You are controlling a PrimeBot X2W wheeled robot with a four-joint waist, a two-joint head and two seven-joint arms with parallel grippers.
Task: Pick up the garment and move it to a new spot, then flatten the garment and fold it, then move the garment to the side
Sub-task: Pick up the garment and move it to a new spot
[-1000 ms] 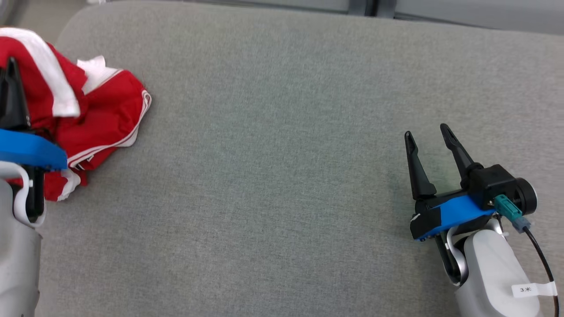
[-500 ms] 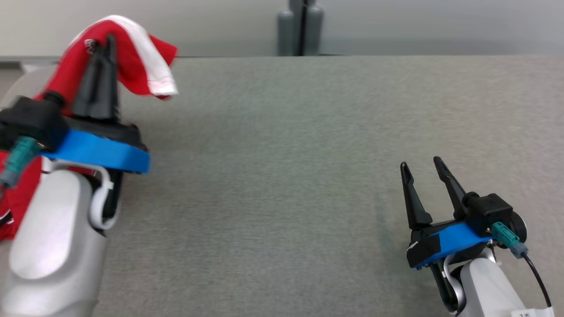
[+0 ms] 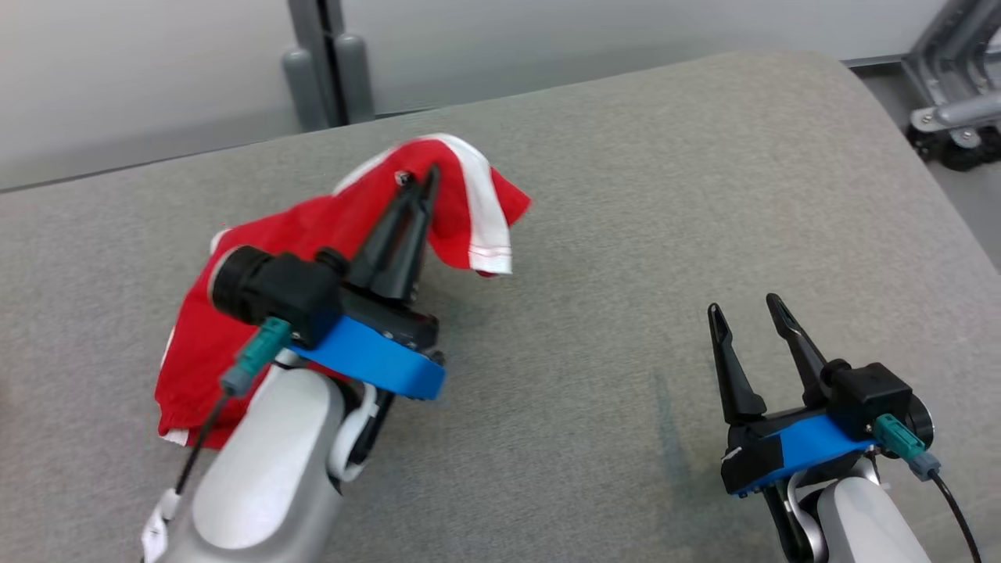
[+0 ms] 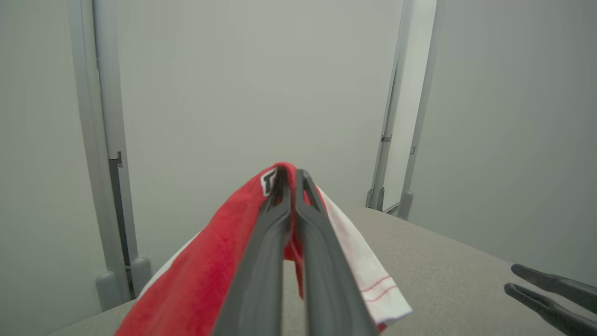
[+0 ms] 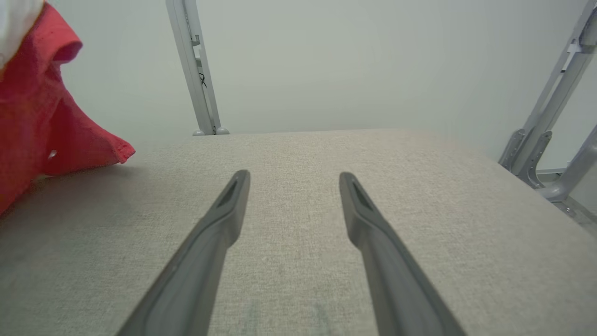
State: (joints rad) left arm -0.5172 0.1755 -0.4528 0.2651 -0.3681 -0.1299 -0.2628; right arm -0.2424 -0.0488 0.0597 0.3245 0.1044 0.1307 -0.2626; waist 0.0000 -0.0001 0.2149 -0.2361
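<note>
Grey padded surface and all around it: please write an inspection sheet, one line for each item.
Surface: grey fabric surface, faint dark streak near the right tool.
Job's things: red and white garment, one part pinched and lifted, the rest draping down toward the surface.
Clutter: nothing seen.
Tools: left tool shut on the garment; right tool open, holding nothing.
Cables: black cable at the left wrist; second cable at the right wrist.
Surroundings: pale wall and grey posts behind; metal frame at far right.
</note>
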